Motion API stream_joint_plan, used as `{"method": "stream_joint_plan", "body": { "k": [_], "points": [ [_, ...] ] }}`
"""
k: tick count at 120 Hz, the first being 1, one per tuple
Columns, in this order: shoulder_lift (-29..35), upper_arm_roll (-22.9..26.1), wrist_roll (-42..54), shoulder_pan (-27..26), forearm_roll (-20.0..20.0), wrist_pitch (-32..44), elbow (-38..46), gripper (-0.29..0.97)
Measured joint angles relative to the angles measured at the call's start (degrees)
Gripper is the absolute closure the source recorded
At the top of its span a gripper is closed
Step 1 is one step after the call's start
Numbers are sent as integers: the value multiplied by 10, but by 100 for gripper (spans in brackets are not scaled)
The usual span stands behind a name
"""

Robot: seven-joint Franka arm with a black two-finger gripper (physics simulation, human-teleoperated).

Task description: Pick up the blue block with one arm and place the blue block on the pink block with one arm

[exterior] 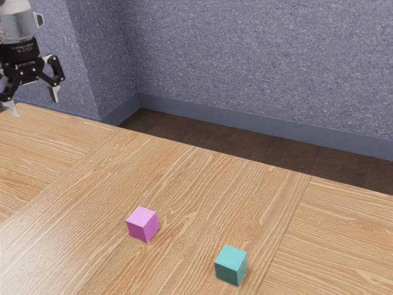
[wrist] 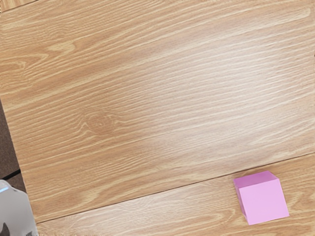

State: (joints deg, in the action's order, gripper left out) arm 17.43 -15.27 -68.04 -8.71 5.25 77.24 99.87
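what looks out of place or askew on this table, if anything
Nothing stands out. The pink block and the blue block sit flat on the wooden table, apart and undamaged, and the gripper hangs open, holding nothing.

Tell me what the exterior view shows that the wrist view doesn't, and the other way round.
Exterior view adds: the open gripper hanging high at that view's upper left, the blue block, the grey wall and the dark floor. Wrist view adds: a pale grey shape beside the table edge, which I cannot identify. Shared: the pink block and the wooden table.
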Motion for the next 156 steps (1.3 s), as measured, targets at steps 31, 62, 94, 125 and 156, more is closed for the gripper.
{"method": "stream_joint_plan", "body": {
  "k": [31, 62, 94, 125, 156],
  "points": [
    [8, 0, -101, -52, 1, 21, 19, 0],
    [-101, 48, -48, -184, -68, 82, 73, 0],
    [-186, 137, 139, -196, -80, 248, 168, 0],
    [-274, 166, 285, -196, -101, 438, 182, 0],
    [-325, 171, 391, -192, -133, 509, 161, 0]
  ]
}}
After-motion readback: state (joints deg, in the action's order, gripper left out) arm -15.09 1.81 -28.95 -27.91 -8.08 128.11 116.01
